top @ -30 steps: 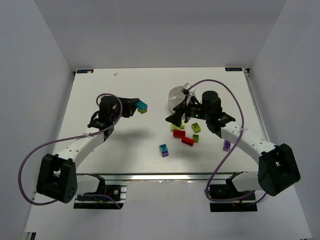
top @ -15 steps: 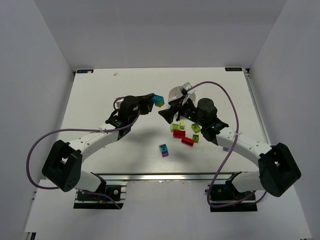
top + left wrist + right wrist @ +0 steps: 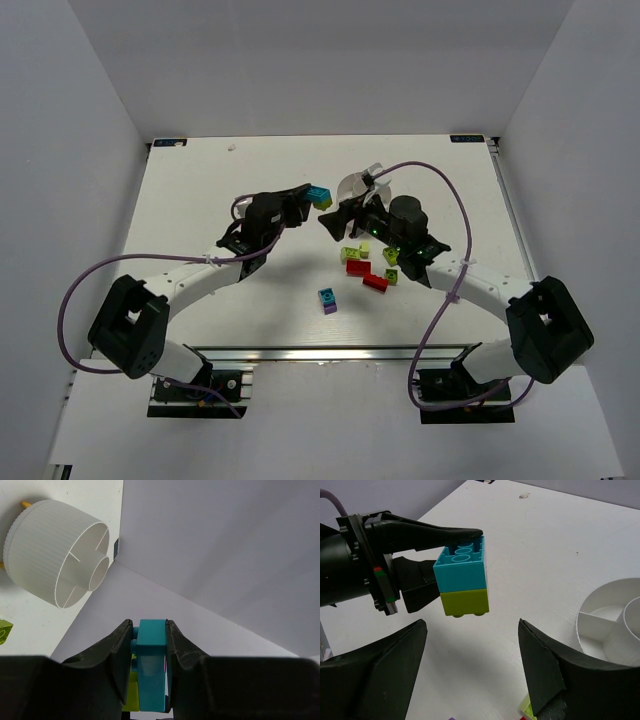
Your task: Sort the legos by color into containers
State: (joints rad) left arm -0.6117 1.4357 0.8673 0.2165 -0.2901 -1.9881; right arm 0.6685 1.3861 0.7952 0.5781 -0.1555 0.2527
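My left gripper (image 3: 310, 197) is shut on a cyan lego stacked on a lime green lego (image 3: 318, 197), held above the table; both show in the left wrist view (image 3: 151, 665) and the right wrist view (image 3: 462, 582). My right gripper (image 3: 335, 222) is open and empty, facing that stack from the right, its fingers (image 3: 380, 670) wide apart. The round white divided dish (image 3: 357, 188) stands upright behind the right gripper; it also shows in the left wrist view (image 3: 50, 555) and the right wrist view (image 3: 615, 620). Loose lime, red and cyan-purple legos (image 3: 362, 272) lie in front.
A cyan-on-purple stack (image 3: 327, 299) sits alone near the front middle. A purple brick (image 3: 453, 290) lies by the right arm. White walls close in the table on the left, back and right.
My left gripper has carried the cyan-lime stack rightward, toward the dish. My right gripper has swung left to face it. The dish and loose legos have not moved.
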